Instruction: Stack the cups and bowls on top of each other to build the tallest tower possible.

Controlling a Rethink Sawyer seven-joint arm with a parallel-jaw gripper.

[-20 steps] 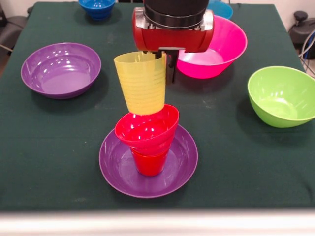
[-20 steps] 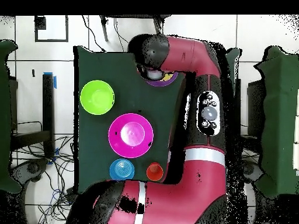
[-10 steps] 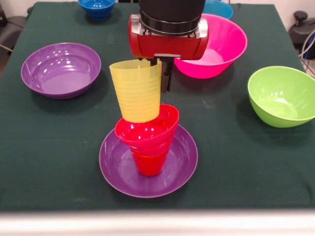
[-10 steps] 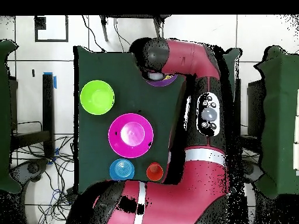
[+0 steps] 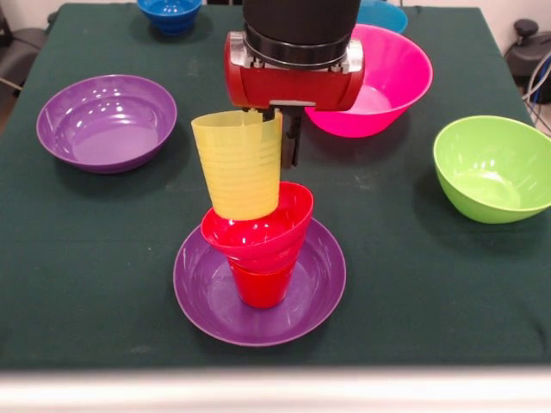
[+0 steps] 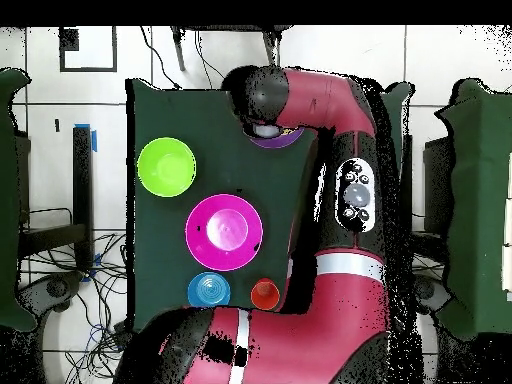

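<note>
Spare purple bowl sits far left on table, untouched. Center: jaws clamped on rim of yellow cup, cup upright, its base right at or in the tilted crimson bowl, w/ red cup below on purple base bowl. Risk: crimson bowl's leaning, so cup could slide off on release. Pink bowl, lime bowl at right.

Dark green cloth-covered table on a pale tiled floor

In the overhead view, dark grout lines are seen crossing the light floor tiles; black cables are trailed over it at 8 o'clock of the table, and a strip of blue tape is stuck at 10 o'clock. In the front view, the table's pale front edge is lit evenly at 6 o'clock.
</note>
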